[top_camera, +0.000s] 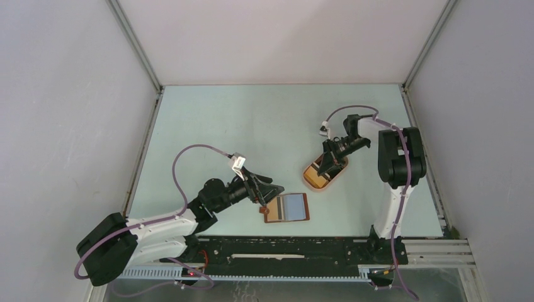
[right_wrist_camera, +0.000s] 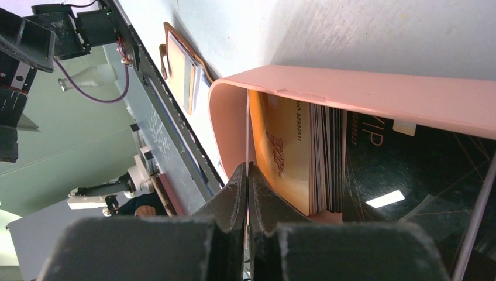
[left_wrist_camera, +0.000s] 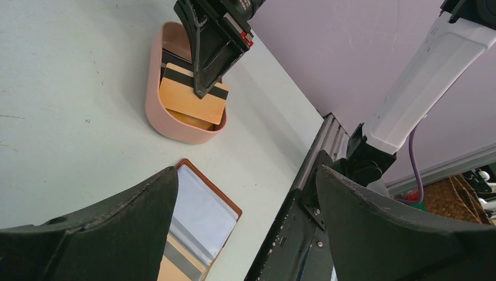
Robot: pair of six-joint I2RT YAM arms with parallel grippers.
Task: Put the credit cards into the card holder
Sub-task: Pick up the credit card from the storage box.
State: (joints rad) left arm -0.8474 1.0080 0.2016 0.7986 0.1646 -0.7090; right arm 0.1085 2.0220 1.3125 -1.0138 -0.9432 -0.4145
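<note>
Orange credit card (left_wrist_camera: 182, 100), seemingly in the clenched right gripper (left_wrist_camera: 201, 92), inside pink tray (left_wrist_camera: 154, 112).

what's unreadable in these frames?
- How many credit cards are in the pink tray: in the top view the right gripper, pinching one, covers them; the right wrist view shows only packed edges and two card faces.
- Most of the card holder: left wrist view, cut off by its own fingers and the bottom edge.

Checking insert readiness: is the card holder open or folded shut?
Open. The card holder lies spread flat on the table, both halves side by side, inner slots facing up.
</note>
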